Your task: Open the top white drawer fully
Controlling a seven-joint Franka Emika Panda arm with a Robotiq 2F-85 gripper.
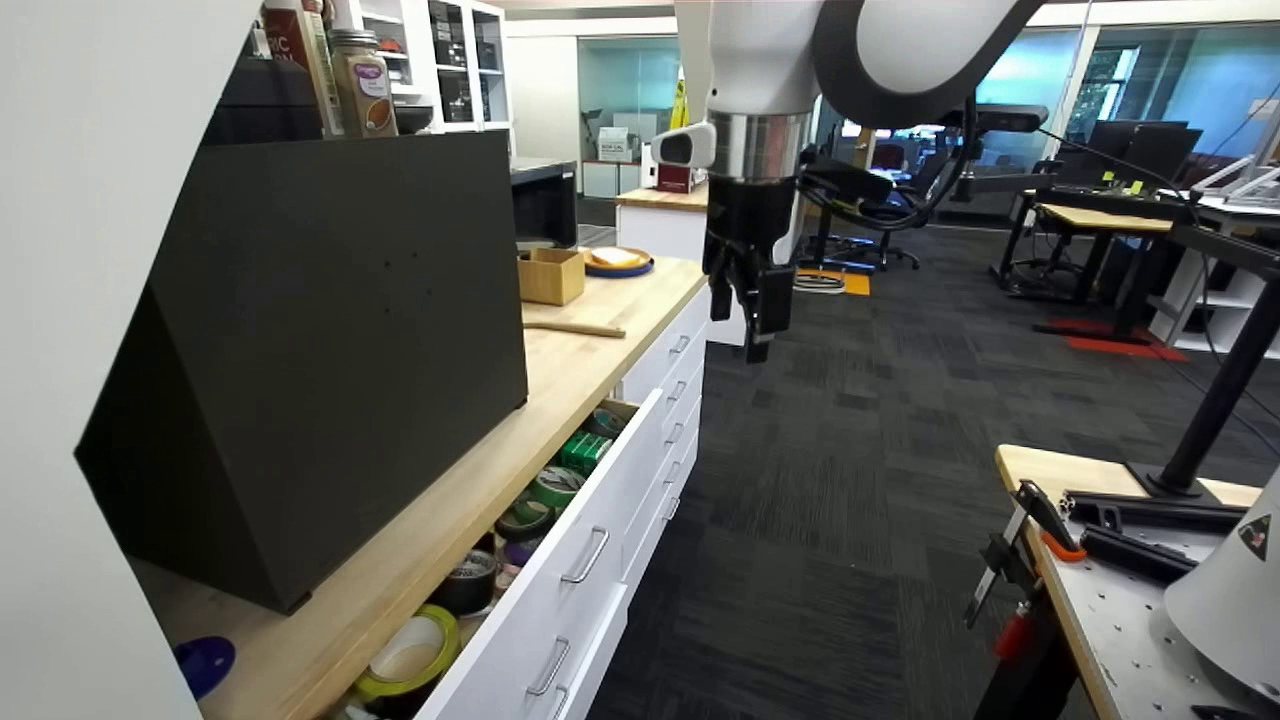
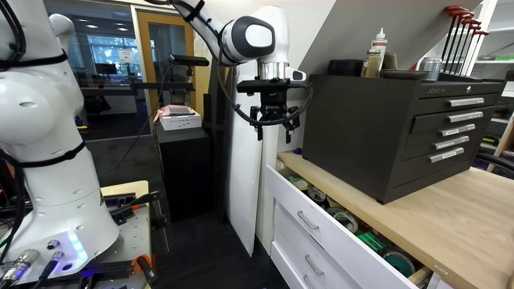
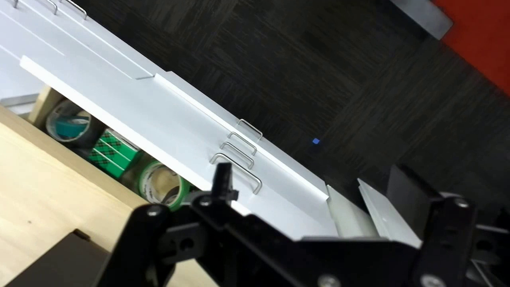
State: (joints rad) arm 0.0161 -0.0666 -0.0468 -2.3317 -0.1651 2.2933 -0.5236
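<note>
Top white drawer (image 2: 336, 241) juts past the front edge of the desk (image 2: 433, 216), near a corner. The pincer (image 2: 274, 137) hangs higher, parted and empty. Full travel is hard to judge; if short, grip the handle (image 3: 240, 169) and pull squarely away from that edge.

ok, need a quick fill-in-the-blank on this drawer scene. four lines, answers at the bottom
1. The top drawer is not shut but ____.
2. As far as the views show, the gripper is holding ____.
3. The small box lying among the tape rolls is mostly ____ in colour.
4. The dark tool chest stands on a countertop that looks to be made of ____.

Missing words: open; nothing; green; wood.
</note>
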